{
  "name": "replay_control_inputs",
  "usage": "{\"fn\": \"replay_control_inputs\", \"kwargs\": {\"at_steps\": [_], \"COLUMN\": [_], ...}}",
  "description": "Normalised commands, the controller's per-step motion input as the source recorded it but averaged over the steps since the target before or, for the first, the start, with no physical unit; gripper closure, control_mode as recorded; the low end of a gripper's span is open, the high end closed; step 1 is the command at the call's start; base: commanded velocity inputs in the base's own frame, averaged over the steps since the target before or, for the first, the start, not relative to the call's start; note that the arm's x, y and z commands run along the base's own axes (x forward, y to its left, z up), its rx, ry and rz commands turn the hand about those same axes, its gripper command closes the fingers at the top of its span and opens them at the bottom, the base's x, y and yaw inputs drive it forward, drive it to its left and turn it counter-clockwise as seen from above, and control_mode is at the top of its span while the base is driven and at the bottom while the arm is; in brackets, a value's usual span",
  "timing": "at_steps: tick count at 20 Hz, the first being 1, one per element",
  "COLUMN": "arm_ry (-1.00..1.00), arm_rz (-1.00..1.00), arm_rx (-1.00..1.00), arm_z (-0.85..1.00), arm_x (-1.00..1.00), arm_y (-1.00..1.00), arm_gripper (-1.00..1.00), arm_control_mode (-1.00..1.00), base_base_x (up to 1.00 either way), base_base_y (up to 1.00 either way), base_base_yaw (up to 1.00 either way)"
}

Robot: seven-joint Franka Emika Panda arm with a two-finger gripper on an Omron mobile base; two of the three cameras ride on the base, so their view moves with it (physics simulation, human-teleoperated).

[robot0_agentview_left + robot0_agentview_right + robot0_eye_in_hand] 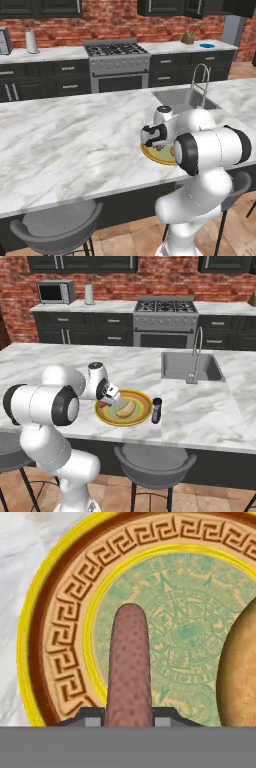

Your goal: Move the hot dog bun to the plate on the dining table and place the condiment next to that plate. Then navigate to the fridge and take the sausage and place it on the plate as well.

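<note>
The dining table [60,361] spreads wide around the hand [111,401], its veined marble bare on the far side and toward the arm's left; its near edge runs just behind the hand, with grey stools [155,466] tucked below it. The inset sink [190,367] and steel faucet [196,351] lie beyond the hand and to its right, well apart from it.

The white arm folds over the table's near edge, elbow out toward the base and forearm reaching forward and down, so the hand hangs low over the left part of the plate [102,415], fingers pointing at its surface. In the left base view the arm's big joints cover most of the plate [150,154], leaving a yellow-rimmed crescent.

The plate sits directly under the hand, near the table's front edge. The hot dog bun [125,408] lies on its green centre, just right of the hand; in the hand view the bun [240,672] is cut off by the right border. The condiment [157,410] stands upright on the marble just beside the plate's right rim, past the bun from the hand.

The hand's fingers are narrow, clamped on the sausage [129,667], which sticks out straight ahead between the fingertips over the plate's patterned rim [55,642] and green centre. Whether the sausage's far end touches the plate cannot be told.
</note>
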Motion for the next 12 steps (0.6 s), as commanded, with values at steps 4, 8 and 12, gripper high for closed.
{"fn": "replay_control_inputs", "kwargs": {"at_steps": [4,8,12], "arm_ry": [0.00,0.00,0.00], "arm_rz": [0.00,0.00,0.00], "arm_rx": [0.00,0.00,0.00], "arm_z": [-0.38,-0.30,-0.15], "arm_x": [0.46,0.39,0.09], "arm_y": [-0.29,-0.05,0.00], "arm_gripper": [1.00,1.00,-1.00], "arm_control_mode": [-1.00,-1.00,-1.00], "base_base_x": [0.00,0.00,0.00], "base_base_y": [0.00,0.00,0.00], "base_base_yaw": [0.00,0.00,0.00]}}
